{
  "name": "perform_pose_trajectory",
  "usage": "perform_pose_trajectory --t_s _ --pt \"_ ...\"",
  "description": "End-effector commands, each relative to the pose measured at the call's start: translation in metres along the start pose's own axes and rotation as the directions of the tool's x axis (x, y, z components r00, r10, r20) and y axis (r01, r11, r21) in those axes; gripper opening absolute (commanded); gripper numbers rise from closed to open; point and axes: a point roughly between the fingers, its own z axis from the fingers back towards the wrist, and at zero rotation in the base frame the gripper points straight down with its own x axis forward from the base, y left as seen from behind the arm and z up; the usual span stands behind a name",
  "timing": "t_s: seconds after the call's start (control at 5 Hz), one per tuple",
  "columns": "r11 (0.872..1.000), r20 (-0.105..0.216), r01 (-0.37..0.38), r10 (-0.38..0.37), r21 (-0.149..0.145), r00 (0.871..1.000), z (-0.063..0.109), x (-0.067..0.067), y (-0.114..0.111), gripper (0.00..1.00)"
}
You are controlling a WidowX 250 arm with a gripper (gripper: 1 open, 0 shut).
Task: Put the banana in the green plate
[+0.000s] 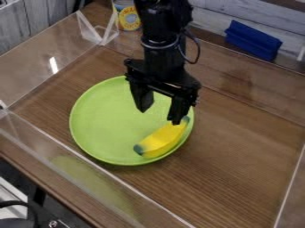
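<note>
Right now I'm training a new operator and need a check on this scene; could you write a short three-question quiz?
1. True or false: the banana lies in the green plate.
2. Which is it: are the jaws of the gripper (a) open or (b) shut?
3. Fill in the blank: the block-like thing at the back, beyond the table's far side, is coloured ____.

Key: 1 true; 2 a; 3 blue.
</note>
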Motion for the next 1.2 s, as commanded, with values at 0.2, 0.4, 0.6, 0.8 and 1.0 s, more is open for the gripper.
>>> perform_pose_trajectory --t_s 0.2,0.4,0.6,0.8,1.0 --pt "1.000 0.041 0.012 -0.012 -0.013 0.999 0.002 -0.007 -0.007 1.00" --pt "1.000 0.039 0.018 -0.017 -0.020 0.999 -0.001 -0.010 -0.009 1.00" --pt "0.999 0.039 0.024 -0.023 -0.024 0.999 -0.005 -0.013 -0.010 1.00" --pt "0.999 0.039 0.027 -0.026 -0.027 0.999 -0.008 -0.015 -0.010 1.00" --pt "0.999 0.041 0.032 -0.031 -0.030 0.999 -0.011 -0.016 -0.011 1.00"
